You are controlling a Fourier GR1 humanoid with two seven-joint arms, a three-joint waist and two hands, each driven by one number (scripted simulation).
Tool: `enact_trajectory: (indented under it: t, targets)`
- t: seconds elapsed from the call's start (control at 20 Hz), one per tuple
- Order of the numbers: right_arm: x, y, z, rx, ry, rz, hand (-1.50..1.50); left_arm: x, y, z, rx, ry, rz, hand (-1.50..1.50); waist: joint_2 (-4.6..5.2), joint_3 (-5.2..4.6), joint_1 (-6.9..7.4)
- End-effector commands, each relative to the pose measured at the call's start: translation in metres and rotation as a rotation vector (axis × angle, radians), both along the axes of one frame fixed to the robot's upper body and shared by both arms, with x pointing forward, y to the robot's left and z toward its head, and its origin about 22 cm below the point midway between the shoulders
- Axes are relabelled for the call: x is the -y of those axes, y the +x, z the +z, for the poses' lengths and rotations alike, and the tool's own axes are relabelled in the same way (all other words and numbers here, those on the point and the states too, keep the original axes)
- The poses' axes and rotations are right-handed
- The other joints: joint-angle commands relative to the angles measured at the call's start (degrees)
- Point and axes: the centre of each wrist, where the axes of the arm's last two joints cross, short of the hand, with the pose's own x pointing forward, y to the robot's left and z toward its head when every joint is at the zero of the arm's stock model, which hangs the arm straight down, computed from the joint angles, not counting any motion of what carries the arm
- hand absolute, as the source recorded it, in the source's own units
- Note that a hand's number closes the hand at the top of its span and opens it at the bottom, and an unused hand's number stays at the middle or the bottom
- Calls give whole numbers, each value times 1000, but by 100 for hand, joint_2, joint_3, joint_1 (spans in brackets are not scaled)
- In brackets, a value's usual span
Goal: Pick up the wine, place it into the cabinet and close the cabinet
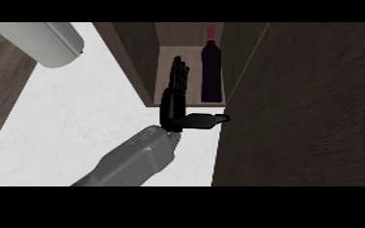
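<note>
The wine point(210, 72) is standing upright inside the cabinet point(285, 106) at twelve o'clock, while just at its nine o'clock one hand point(174, 101) is hovering with straight, empty fingers point(178, 75), likely because the door point(299, 125) is not yet closed.

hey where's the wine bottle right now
In the head view, the wine bottle stands inside the open cabinet, right of the open hand.

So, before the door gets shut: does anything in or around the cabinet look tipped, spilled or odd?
Nothing stands out. The wine bottle stands upright inside the cabinet, no spill visible. The open left hand is beside it, not holding it.
</note>
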Motion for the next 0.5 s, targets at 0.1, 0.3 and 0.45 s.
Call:
enact_trajectory:
  t: [0.1,0.3,0.45]
  targets:
    - [-3,19,-8,10,-6,-17,-150,-25,-29,5,36,15,-94,-150,-5,1,62]
    - [-10,1,-3,40,-27,-32,-150,-44,-44,11,54,20,-114,-150,-9,0,43]
    - [0,1,-4,26,-29,-40,-150,-62,-42,23,81,23,-122,-150,1,0,13]
